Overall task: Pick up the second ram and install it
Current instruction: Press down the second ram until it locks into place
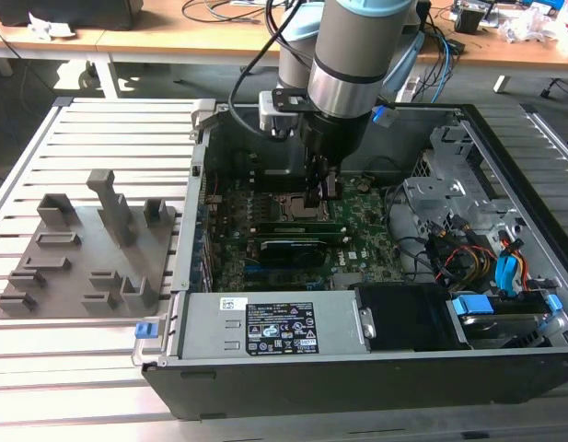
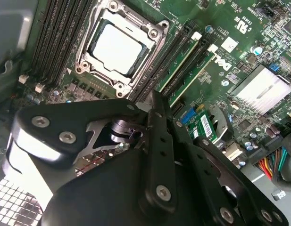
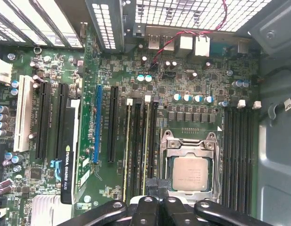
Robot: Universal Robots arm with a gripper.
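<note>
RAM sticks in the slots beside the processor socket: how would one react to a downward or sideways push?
The RAM sticks are thin boards standing on edge: probably stiff under a straight downward push, but liable to flex or crack if shoved sideways. Slim against the motherboard, they are likely light.

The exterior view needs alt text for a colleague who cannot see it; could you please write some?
A robot arm reaches down into an open computer case, its pincer just above the green motherboard. A grey holder tray sits on the slatted table at the exterior view's left.
</note>
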